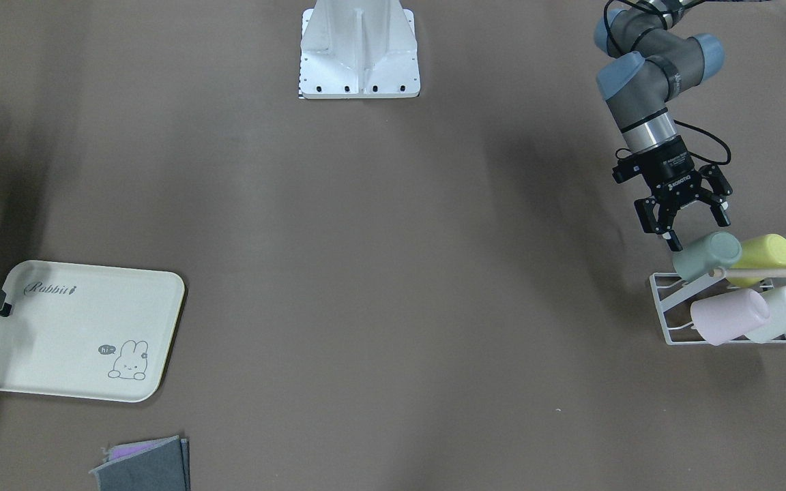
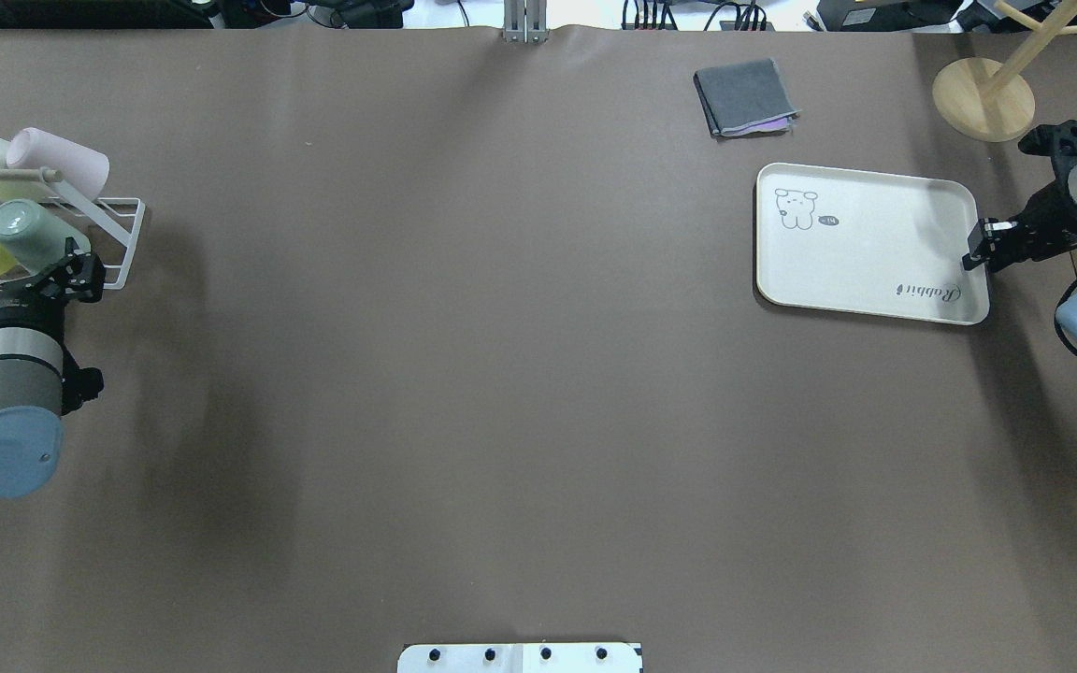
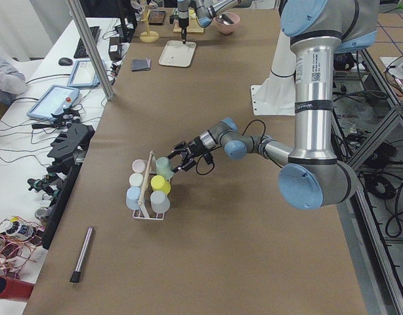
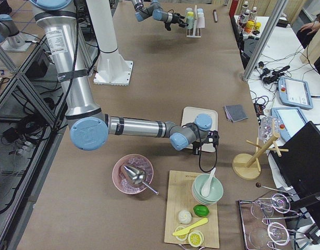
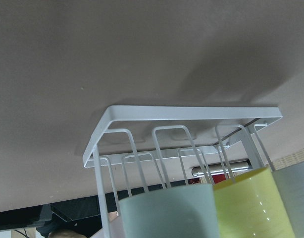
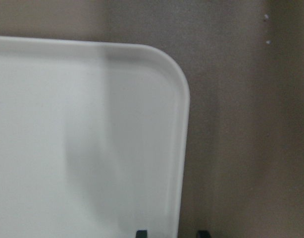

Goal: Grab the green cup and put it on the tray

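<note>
Step in hand, as judged: reach before the grasp. The L hand [image 1: 693, 228] is held w/ fingers spread wide, nothing btwn them, just beside the green cup [image 1: 707, 256] and not touching it. The cup is parked tilted on the wire rack [image 1: 666, 310], at 9 o'clk of the bench [image 2: 501, 374] in the overhead view. The tray [image 2: 875, 243] lies well apart, at approx 2 o'clk. The R hand [image 2: 980, 248] is set at the tray's rim w/ a fingertip on each side of it. It's not clamped yet.

To be done well: fingers should be closed across the cup's body, kept clear of the yellow cup [image 1: 765, 256] just beside it and the wooden rod [image 1: 775, 273] ending near it. The cup should be drawn off along its own tilt, so the rack isn't dragged.

Materials: the cup looks like smooth matte plastic, slightly tapered, so slip toward the narrow end is likely. The rack is thin white wire, prob. light. The tray is cream, w/ rounded corners and a raised rim.
</note>
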Robot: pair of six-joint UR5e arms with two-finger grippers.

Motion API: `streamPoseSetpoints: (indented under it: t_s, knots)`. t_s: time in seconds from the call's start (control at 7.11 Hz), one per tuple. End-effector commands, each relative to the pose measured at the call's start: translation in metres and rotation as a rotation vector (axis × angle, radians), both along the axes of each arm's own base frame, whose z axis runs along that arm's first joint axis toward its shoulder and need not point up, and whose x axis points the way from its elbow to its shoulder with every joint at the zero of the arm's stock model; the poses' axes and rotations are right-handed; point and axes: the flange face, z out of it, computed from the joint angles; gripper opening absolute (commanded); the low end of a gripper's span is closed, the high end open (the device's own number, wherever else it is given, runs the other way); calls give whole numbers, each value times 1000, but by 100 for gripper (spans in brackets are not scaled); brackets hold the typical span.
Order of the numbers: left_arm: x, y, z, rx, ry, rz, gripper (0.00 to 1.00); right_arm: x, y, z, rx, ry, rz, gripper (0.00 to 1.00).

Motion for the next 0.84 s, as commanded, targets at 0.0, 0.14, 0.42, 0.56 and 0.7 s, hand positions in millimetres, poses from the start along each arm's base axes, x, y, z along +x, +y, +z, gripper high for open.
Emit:
streamPoseSetpoints:
  t_s: [0.0,0.14,0.42,0.56,0.7]
  knots:
    - [-21,8,13,44,17,-19,98,0,2,2,-4,1,-1,28]
    - [-18,7,9,49,25,-19,98,0,2,2,-5,0,-2,11]
    - [-8,2,-4,63,49,-19,98,2,1,-1,1,-10,-6,0]
    - [-7,1,-5,63,50,-20,98,7,-1,-5,9,-19,0,0]
    - [-4,-1,-2,62,48,-21,98,18,-6,-10,12,-38,11,0]
